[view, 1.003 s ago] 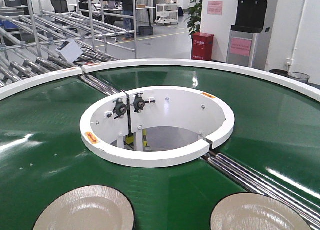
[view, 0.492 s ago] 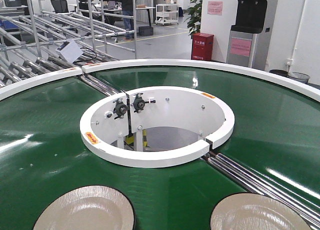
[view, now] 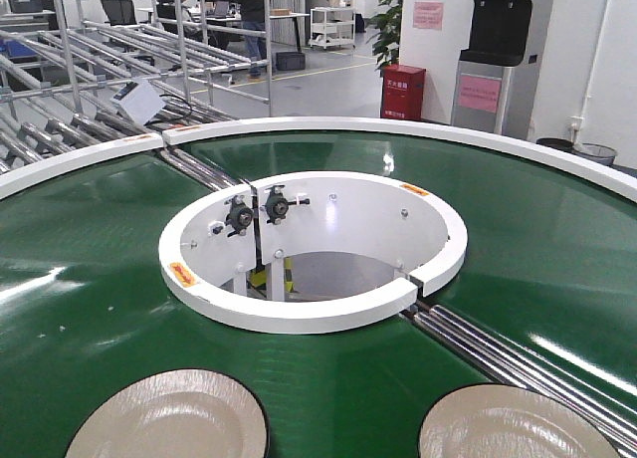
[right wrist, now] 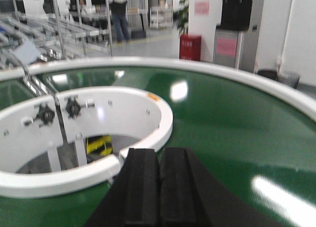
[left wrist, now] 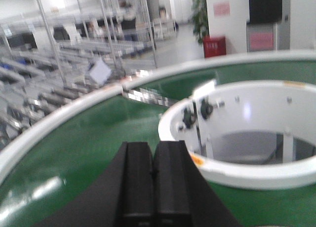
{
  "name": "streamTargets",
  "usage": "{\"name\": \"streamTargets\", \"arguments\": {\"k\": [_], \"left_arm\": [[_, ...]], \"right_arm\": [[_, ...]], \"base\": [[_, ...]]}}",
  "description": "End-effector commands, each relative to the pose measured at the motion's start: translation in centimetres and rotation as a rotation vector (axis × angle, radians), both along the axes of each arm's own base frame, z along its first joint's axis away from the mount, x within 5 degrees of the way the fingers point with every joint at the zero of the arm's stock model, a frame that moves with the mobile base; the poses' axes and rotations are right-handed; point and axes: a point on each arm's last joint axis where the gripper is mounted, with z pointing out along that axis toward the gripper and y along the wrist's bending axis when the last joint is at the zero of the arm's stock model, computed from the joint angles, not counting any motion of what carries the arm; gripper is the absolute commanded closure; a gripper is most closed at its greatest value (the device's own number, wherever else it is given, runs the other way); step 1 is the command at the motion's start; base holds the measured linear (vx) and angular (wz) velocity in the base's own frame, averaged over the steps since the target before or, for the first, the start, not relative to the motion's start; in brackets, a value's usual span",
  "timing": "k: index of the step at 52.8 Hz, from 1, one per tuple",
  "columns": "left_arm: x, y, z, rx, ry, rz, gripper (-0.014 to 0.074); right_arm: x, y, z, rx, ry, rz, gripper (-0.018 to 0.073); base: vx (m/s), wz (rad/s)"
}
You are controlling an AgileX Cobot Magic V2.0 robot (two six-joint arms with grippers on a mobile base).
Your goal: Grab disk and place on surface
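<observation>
1. Two pale, glossy disks lie flat on the green belt (view: 100,279) at the near edge of the front view. They are the left disk (view: 167,418) and the right disk (view: 513,425).
2. Both disks are cut off by the bottom of the frame, and they sit well apart from each other. Nothing touches either one.
3. Beyond and between them, the white inner ring (view: 299,314) surrounds a round opening in the middle of the belt. Two black bearing fittings (view: 257,211) are bolted to the ring's inner wall.
4. Steel rollers (view: 498,353) run from a gap in the ring toward the lower right and pass near the right disk.
5. The left end effector (left wrist: 153,153) is closed. Its black fingers (left wrist: 138,177) are pressed flat together with nothing between them. It hangs above the belt and faces the ring, though this view is blurred.
6. The right end effector (right wrist: 159,155) is likewise closed and empty, its two fingers (right wrist: 142,187) touching along their length. It is raised over the belt, well back from the ring's near edge.
7. A white outer rim (view: 398,129) borders the far side of the belt. Behind it stand metal racks (view: 100,40) and a red box (view: 402,92).
</observation>
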Motion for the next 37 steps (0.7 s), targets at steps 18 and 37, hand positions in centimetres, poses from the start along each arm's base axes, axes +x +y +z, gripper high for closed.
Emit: {"name": "streamTargets", "arguments": {"k": [18, 37], "left_arm": [[1.42, -0.11, 0.93, -0.026, -0.066, -0.001, 0.0233], [1.45, -0.1, 0.83, -0.127, -0.055, 0.0, 0.0001]], "right_arm": [[1.32, 0.06, 0.9, -0.003, -0.059, 0.005, 0.0128], [1.32, 0.07, 0.76, 0.054, -0.043, 0.002, -0.0157]], "base": [[0.0, 0.0], [0.0, 0.0]]}}
